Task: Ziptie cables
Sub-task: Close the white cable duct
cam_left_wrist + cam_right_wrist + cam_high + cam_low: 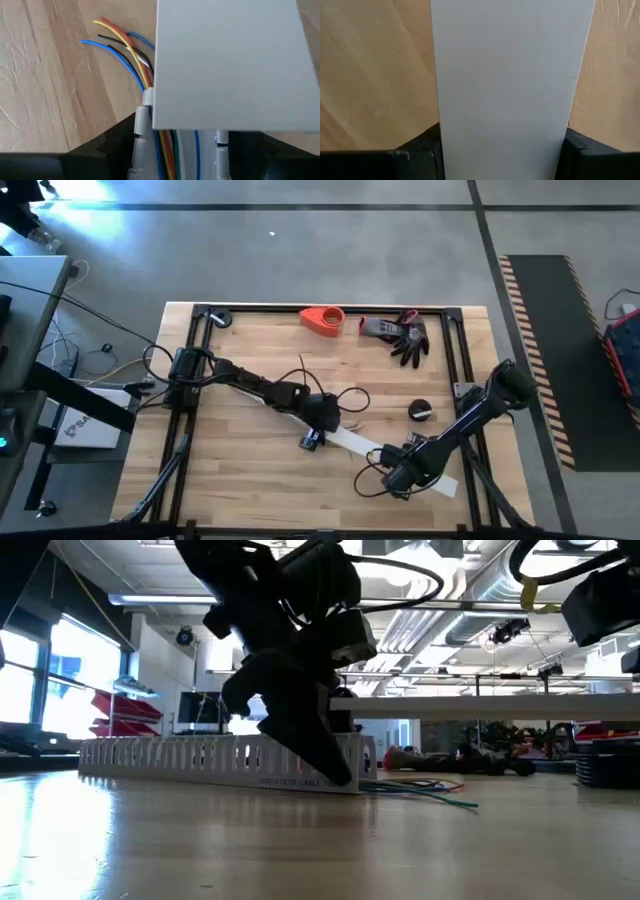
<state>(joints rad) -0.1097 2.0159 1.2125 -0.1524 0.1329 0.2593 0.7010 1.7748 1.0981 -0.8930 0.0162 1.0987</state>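
The cables [122, 47] are thin coloured wires (blue, yellow, red, black). They run inside a white comb-toothed channel [200, 758] lying on the wooden table, and their loose ends [430, 790] splay out past its end. My left gripper [322, 418] is shut on the channel close to that end. A flat white strip [440, 478] overlaps the channel's end and reaches toward the table's near right. My right gripper [398, 472] is shut on the strip. My left gripper [197, 145] has one finger [115, 147] outside each toothed side wall [141, 117] of the channel, near the end where the wires leave. The fingers come from above and slant down, lying across the channel, which rests on the table. My right gripper [502, 145] pinches the flat white strip by its two long edges [436, 125], one finger [417, 150] on each side. The fingers lie across the strip. The strip fills the whole gap between them and runs on ahead over the wood.
At the table's far edge lie an orange tool [322, 320] and a pair of black gloves [405, 338]. A small black round object [420, 411] sits right of centre. A dark metal frame [460, 350] borders the tabletop. Bare wood lies at the near left.
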